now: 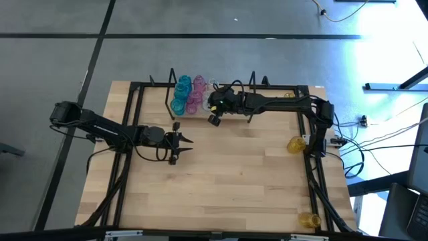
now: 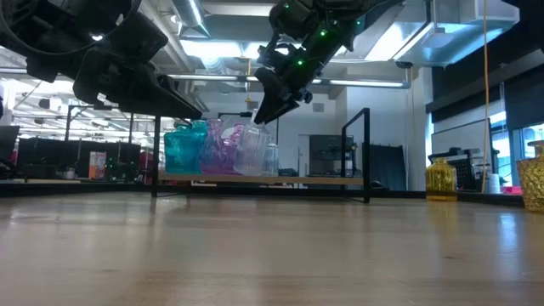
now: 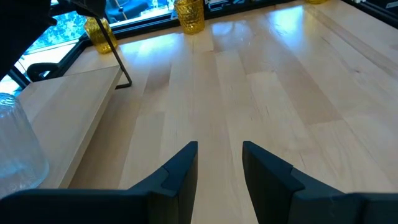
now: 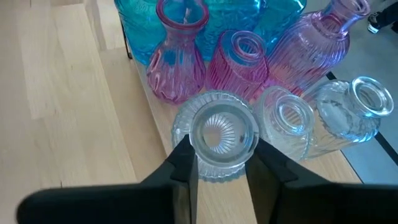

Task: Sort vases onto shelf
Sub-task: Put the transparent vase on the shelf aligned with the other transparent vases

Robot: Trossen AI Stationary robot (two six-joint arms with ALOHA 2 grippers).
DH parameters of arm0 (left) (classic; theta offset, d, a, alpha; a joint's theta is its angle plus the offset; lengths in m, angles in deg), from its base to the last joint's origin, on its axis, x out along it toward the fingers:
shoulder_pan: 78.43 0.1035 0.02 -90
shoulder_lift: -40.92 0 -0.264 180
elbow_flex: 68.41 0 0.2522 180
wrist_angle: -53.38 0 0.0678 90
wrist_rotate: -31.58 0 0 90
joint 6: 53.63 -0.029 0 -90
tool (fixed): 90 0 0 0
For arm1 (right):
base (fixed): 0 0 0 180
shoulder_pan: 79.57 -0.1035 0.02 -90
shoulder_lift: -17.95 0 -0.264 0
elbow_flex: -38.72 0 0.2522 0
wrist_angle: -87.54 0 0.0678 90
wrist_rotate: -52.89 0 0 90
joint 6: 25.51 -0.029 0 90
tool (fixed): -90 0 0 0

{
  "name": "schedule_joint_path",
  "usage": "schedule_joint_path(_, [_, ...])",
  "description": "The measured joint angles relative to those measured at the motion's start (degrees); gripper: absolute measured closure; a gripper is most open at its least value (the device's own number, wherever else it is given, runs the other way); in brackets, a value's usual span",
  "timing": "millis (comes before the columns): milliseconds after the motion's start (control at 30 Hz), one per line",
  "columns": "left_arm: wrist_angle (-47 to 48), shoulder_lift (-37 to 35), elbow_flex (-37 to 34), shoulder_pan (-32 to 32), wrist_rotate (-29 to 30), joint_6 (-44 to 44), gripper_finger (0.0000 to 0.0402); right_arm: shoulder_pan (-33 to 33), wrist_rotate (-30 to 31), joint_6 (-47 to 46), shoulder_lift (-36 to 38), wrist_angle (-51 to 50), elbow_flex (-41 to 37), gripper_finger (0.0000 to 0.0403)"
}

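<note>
High view: grey floor surrounds the wooden table (image 1: pixel 221 174); its middle is open; my left gripper (image 1: pixel 179 147) waits there, fingers parted, empty; my right gripper (image 1: pixel 214 107) is at the shelf (image 1: pixel 267 94). Low view: teal, pink and clear vases (image 2: pixel 221 149) crowd the shelf's one end. Right wrist view: my fingers (image 4: pixel 184 163) close on a clear vase (image 4: pixel 216 138) at the shelf's front edge.

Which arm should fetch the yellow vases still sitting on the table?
Right. All three yellow vases stand along the table's right edge by the right arm's base, but its gripper holds a clear vase at the shelf. The left gripper is open, mid-table.
</note>
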Motion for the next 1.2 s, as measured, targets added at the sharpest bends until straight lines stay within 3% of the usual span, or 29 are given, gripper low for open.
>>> schedule_joint_path(1200, [0.0,0.0,0.0,0.0,0.0,0.0,0.0282,0.0,-0.6,-0.5,-1.1,-0.3,1.7,0.0315])
